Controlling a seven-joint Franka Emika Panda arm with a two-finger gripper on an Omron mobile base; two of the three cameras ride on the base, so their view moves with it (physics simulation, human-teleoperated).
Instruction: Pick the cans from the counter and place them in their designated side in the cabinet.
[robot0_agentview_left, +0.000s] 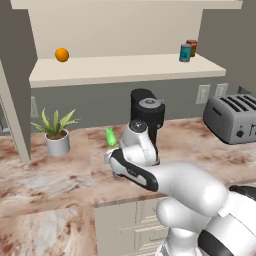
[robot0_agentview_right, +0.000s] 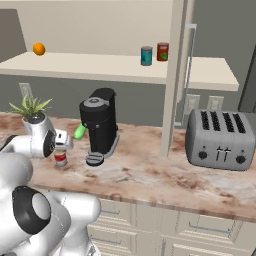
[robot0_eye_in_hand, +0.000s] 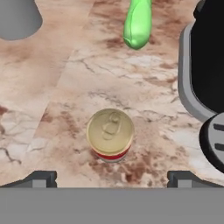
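A red can (robot0_eye_in_hand: 110, 134) with a white band and pale top stands upright on the marbled counter (robot0_eye_in_hand: 65, 87). In the hand view it sits between and just beyond my two fingertips, which are spread wide. My gripper (robot0_agentview_right: 61, 147) hangs open right above this can (robot0_agentview_right: 61, 158), to the left of the coffee machine, touching nothing. A teal-blue can (robot0_agentview_right: 146, 56) stands on the cabinet shelf (robot0_agentview_right: 90, 65) toward its right end, beside a darker red can (robot0_agentview_right: 163, 51). From the left base camera the teal can (robot0_agentview_left: 185, 52) shows at the shelf's right end.
A black coffee machine (robot0_agentview_right: 100, 125) stands just right of the gripper, with a green bottle-like object (robot0_agentview_right: 80, 131) lying by it. A potted plant (robot0_agentview_left: 56, 132) stands left, a toaster (robot0_agentview_right: 220, 132) right. An orange (robot0_agentview_left: 62, 54) rests on the shelf's left side.
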